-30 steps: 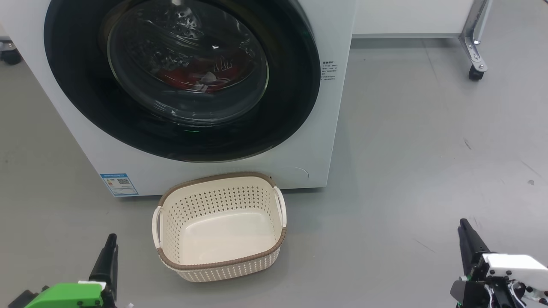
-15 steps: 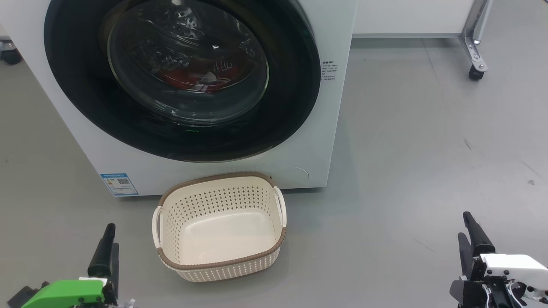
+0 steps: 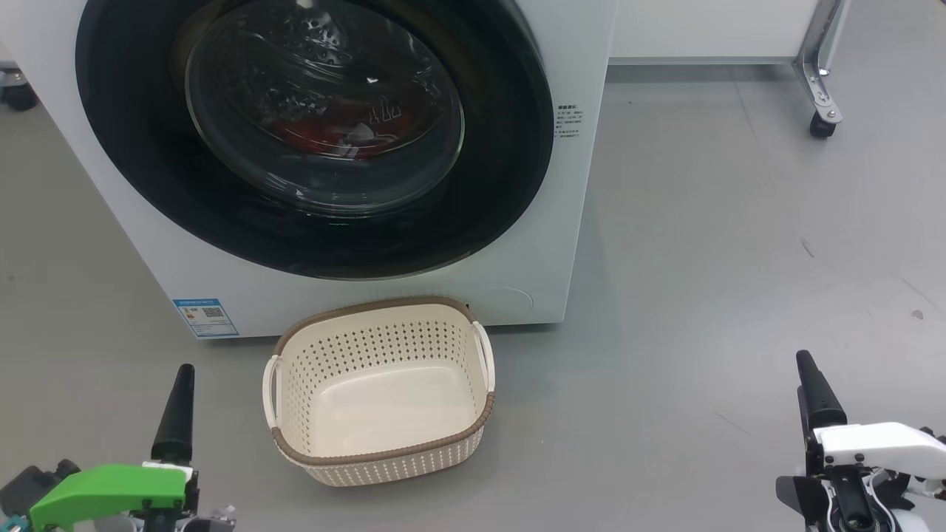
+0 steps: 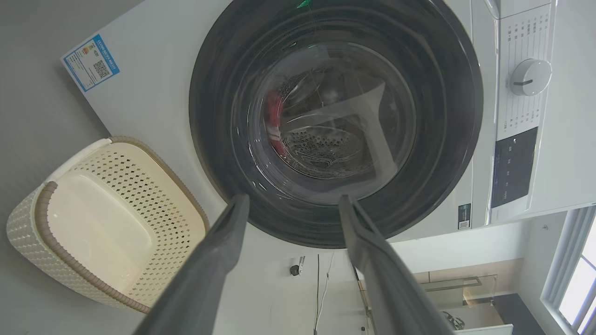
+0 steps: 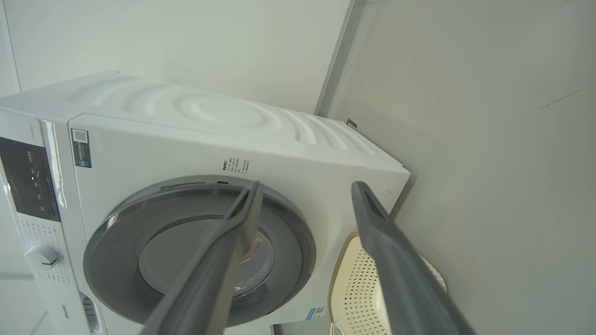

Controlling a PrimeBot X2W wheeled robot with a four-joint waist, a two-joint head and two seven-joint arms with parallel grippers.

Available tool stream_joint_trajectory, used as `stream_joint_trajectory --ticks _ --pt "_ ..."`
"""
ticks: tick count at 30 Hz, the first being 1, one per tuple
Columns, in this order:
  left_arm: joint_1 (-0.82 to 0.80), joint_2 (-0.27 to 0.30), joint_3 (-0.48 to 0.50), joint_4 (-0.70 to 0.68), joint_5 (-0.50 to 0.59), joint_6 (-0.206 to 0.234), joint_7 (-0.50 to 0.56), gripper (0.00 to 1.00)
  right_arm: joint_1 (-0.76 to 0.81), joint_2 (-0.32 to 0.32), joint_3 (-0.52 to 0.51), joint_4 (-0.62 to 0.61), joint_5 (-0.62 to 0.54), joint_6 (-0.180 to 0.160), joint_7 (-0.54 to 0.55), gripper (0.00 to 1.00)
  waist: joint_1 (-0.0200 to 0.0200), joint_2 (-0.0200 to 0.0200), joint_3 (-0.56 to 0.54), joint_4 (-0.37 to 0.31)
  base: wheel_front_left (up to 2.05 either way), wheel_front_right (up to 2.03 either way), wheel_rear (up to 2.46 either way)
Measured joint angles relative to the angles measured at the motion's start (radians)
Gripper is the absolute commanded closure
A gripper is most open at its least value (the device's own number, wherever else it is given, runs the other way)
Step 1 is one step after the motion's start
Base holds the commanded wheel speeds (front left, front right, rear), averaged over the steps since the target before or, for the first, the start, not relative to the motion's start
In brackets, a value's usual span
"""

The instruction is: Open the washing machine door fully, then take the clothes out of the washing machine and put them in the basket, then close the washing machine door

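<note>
The white washing machine [image 3: 584, 185] stands ahead with its round black door [image 3: 502, 185] lying against its front. Through the glass window, red clothes [image 3: 325, 133] rest low in the drum; in the left wrist view the clothes [image 4: 274, 121] are a red strip. The cream basket [image 3: 392, 469] sits empty on the floor right in front of the machine. My left gripper [image 4: 293, 200] is open and holds nothing, one finger [image 3: 176, 421] rising left of the basket. My right gripper [image 5: 307, 186] is also open and holds nothing, a finger [image 3: 813, 391] well to the basket's right.
Grey floor stretches wide to the right of the machine. A metal leg on a caster [image 3: 819, 103] stands at the far right. Another wheel [image 3: 16, 94] sits behind the machine's left side. The control panel's white knob [image 4: 530, 77] is above the door.
Both grippers have gone from partly open to fully open. In the head view both arms have shifted slightly, their fingers reaching a little higher. Machine, door and basket have not moved.
</note>
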Motion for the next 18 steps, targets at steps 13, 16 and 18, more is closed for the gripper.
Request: stream_joint_trajectory --ticks 13,16,18 --pt "-0.002 0.044 -0.058 -0.02 0.231 0.0 -0.052 0.0 -0.018 -0.037 0.066 -0.003 -0.195 0.0 -0.05 0.0 0.0 0.0 0.0 0.001 0.0 0.0 0.0" --pt "-0.006 0.051 -0.072 -0.023 0.281 0.005 -0.062 0.0 -0.027 -0.043 0.089 -0.003 -0.246 -0.002 -0.057 0.0 0.0 0.0 0.0 0.001 0.0 0.0 0.0" --pt "-0.01 0.057 -0.082 -0.026 0.315 0.01 -0.069 0.0 -0.03 -0.052 0.103 -0.005 -0.286 -0.009 -0.067 0.0 0.0 0.0 0.0 0.001 0.0 0.0 0.0"
